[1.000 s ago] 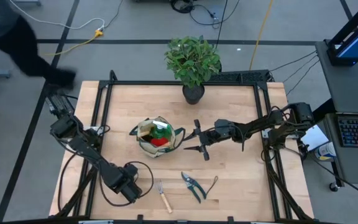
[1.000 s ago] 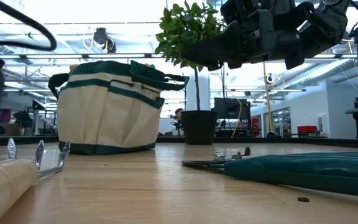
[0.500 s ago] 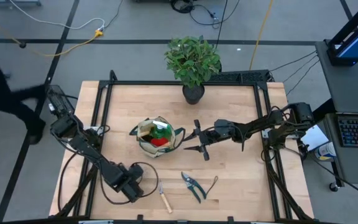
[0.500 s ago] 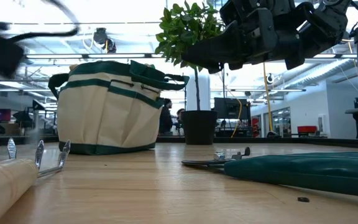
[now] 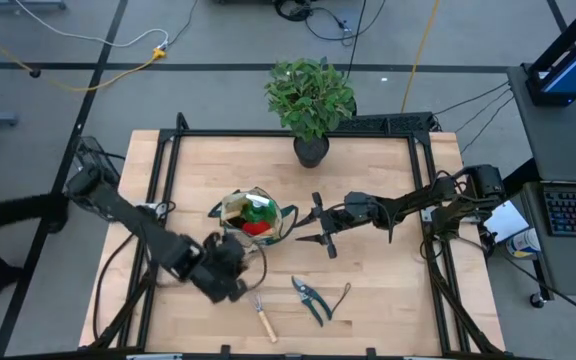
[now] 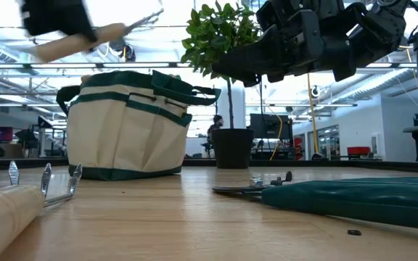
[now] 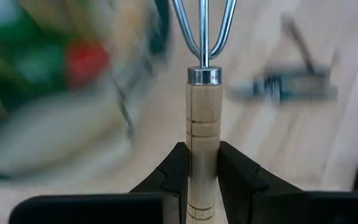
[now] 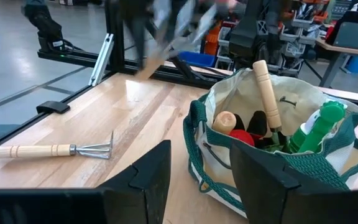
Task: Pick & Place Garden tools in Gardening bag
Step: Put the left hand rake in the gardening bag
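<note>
Left gripper (image 7: 202, 171): closed tight on the wooden handle of a garden fork (image 7: 202, 93), whose metal prongs point away from the wrist. In the overhead view this gripper (image 5: 226, 268) is in the air just beside the near-left side of the bag; the low view shows the fork (image 6: 85, 36) lifted above the bag's top.

Right gripper (image 5: 318, 228): fingers spread apart and holding nothing, hovering just to the right of the bag. Its own camera looks between the two dark fingers (image 8: 263, 180) into the bag's mouth.

Gardening bag (image 5: 250, 222): beige canvas with dark green trim, upright near the middle of the table (image 5: 388, 290). Inside are two wooden handles, something red, and a green spray bottle (image 8: 316, 127).

Rake (image 5: 263, 318): wooden-handled, lying flat near the table's front edge.

Pruners (image 5: 310, 298): dark-handled, lying flat to the right of the rake.

Potted plant (image 5: 310, 100): leafy, at the table's far edge.
</note>
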`<state>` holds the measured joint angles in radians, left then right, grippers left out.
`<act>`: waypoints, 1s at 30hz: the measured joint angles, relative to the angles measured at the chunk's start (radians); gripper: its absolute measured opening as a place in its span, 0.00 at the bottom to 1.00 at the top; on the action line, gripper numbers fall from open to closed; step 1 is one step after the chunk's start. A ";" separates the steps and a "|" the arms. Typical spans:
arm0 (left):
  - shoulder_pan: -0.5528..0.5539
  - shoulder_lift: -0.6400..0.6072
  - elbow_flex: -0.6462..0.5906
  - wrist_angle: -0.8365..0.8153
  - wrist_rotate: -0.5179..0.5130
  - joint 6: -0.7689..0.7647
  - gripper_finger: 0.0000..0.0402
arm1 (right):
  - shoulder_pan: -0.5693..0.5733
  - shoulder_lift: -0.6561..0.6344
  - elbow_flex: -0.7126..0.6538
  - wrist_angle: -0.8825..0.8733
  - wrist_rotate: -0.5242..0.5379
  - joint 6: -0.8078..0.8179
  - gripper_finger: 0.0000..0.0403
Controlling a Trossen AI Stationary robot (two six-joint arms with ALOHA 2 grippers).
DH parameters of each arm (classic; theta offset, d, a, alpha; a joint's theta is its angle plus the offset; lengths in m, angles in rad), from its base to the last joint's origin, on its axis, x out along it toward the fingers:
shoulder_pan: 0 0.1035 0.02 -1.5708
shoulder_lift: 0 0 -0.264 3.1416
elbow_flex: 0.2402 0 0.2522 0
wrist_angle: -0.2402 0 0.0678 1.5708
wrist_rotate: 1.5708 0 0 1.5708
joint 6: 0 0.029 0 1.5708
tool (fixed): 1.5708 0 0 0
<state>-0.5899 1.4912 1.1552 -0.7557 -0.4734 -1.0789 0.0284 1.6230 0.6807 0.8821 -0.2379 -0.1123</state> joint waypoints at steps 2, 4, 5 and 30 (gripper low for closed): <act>0.043 -0.035 0.018 0.003 -0.047 0.042 0.15 | 0.000 0.000 0.000 -0.005 0.000 0.005 0.39; 0.088 -0.068 0.021 0.004 -0.072 0.072 0.15 | 0.000 0.000 0.000 -0.006 0.000 0.020 0.39; 0.113 -0.079 0.020 -0.002 -0.075 0.076 0.15 | 0.000 0.000 0.000 -0.005 0.000 0.022 0.39; 0.349 0.009 0.018 -0.102 -0.055 0.206 0.15 | 0.020 0.000 0.000 -0.038 0.000 -0.001 0.38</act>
<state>-0.2409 1.4999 1.1728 -0.8577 -0.5285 -0.8728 0.0483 1.6230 0.6807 0.8436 -0.2375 -0.1133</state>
